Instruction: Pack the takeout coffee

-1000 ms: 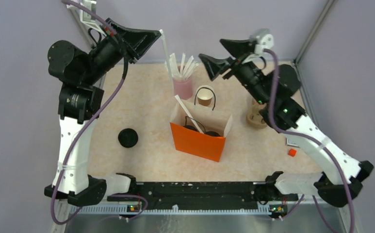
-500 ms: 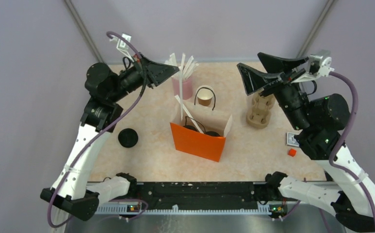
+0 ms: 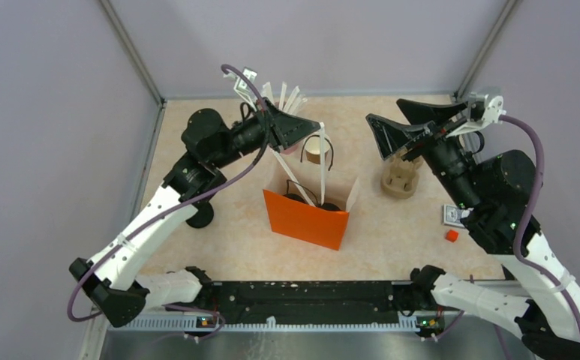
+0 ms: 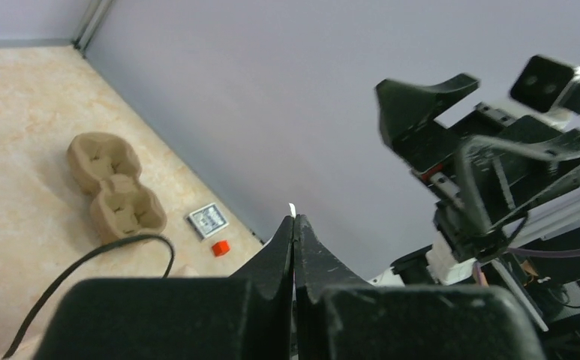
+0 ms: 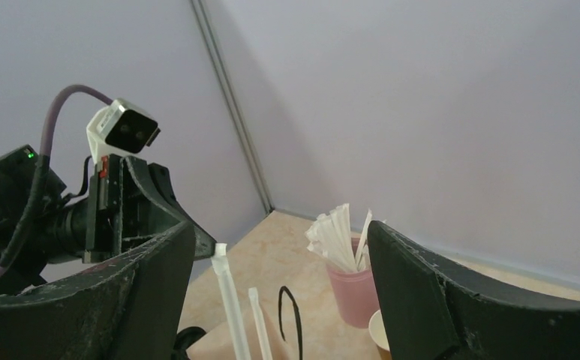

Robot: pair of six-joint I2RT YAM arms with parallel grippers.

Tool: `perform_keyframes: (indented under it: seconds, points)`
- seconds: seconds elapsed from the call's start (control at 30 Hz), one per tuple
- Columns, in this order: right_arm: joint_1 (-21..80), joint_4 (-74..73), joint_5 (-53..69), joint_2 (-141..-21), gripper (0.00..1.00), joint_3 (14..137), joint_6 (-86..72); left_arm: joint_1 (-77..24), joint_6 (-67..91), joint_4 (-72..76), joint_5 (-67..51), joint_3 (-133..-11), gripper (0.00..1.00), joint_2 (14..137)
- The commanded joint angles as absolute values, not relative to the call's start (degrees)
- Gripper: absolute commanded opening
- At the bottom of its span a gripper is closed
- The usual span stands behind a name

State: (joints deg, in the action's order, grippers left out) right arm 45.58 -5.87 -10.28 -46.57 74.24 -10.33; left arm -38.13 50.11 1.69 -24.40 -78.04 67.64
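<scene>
Two takeout coffee cups show as black lids [image 3: 296, 199] [image 3: 330, 205] inside the orange bag [image 3: 305, 219]. An unlidded brown cup [image 3: 316, 155] stands just behind the bag, its rim [image 5: 379, 336] low in the right wrist view. A loose black lid [image 3: 200, 217] lies at the left, partly under my left arm. My left gripper [image 3: 313, 127] [image 4: 294, 221] is shut on a white wrapped straw [image 3: 322, 161] [image 5: 230, 300] that hangs down into the bag. Another straw [image 3: 290, 176] leans in the bag. My right gripper [image 3: 384, 112] [image 5: 280, 232] is open and holds nothing, up to the right of the bag.
The pink cup of straws [image 5: 354, 285] stands behind the bag, mostly hidden by my left gripper in the top view. The tan cup carrier [image 3: 399, 180] [image 4: 114, 195] sits at the right. A small card [image 3: 452, 215] and a red block [image 3: 452, 235] lie near the right edge.
My left arm swung right from the back left corner with the straw, which now hangs into the bag. My right gripper drew back to the right and stayed open.
</scene>
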Motion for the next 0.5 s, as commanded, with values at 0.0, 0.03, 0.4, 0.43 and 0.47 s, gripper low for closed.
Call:
perform_keyframes:
  seconds: [0.0,0.03,0.4,0.43,0.47]
  points:
    - [45.44,-8.43,-11.97,-45.99,0.83,74.75,-12.11,-38.95,46.32,1.40,-16.16,-71.29,0.00,63.28]
    - [45.44,-9.15,-12.24,-46.01,0.83,74.83,-12.54,-38.87,45.55,-0.61,-14.29,-69.05,0.00,61.83]
    - [45.44,-21.95,-12.16,-47.20,0.83,78.84,-17.39,-36.28,30.27,-24.81,-4.76,-79.06,0.66,60.19]
    - [45.44,-24.54,-12.28,-47.76,0.83,79.52,-18.36,-36.25,28.58,-27.49,-4.14,-82.03,0.67,61.31]
    - [45.45,-27.12,-12.27,-48.26,0.83,80.04,-19.37,-36.29,26.87,-29.99,-3.57,-84.87,0.69,62.42]
